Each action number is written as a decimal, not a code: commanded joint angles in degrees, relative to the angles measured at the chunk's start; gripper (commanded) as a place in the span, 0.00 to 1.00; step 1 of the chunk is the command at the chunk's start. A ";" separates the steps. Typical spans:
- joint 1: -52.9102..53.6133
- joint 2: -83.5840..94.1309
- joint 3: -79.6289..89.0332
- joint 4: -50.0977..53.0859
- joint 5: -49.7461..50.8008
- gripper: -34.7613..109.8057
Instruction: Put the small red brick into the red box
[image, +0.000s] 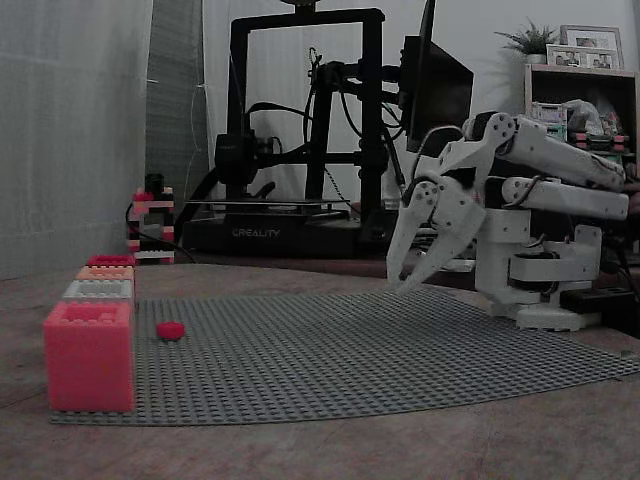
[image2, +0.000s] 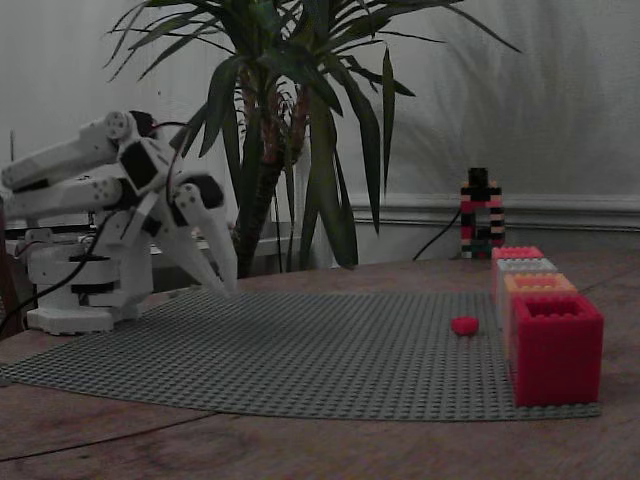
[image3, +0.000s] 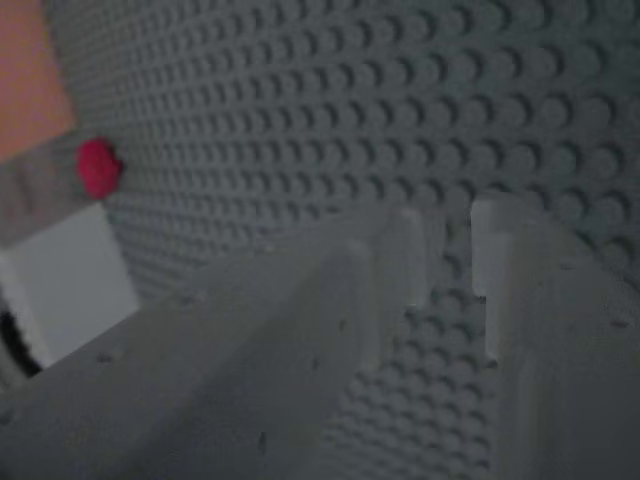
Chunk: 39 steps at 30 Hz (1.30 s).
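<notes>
1. Behind the wooden surface (image: 300, 450) a 3D printer (image: 300, 130) stands in a dim room. On the grey studded baseplate (image: 380, 350), the small red brick (image: 170, 330) lies alone just beside a row of boxes. The red box (image: 110, 261) is the far one; a coral-pink box (image: 89, 355) is nearest the camera. The pincer (image: 415, 270) hangs well apart from the brick, tips just above the plate, jaws shut, holding nothing.

2. Seen from the opposite side, with a potted palm (image2: 290, 130) behind, the small red brick (image2: 464, 325) sits close to the box row, the red box (image2: 518, 253) at its near end. The likely risk: the brick is tiny and rounded, so an off-centre closure could squirt it away or push it against the boxes. The pincer (image2: 215, 275) is empty.

3. Close over the studded plate, the wrist view shows the pincer (image3: 450, 250) with its fingers shut, gripping nothing. The small red brick (image3: 98, 167) appears far off-axis at the left, so the approach needs a wide swing; dropping it into a neighbouring box is a second risk.
</notes>
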 joint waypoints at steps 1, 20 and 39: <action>0.18 -12.92 -12.74 -6.15 -5.27 0.24; -1.23 -69.26 -48.52 -32.96 -64.25 0.32; -5.62 -96.24 -75.85 -23.73 -69.87 0.40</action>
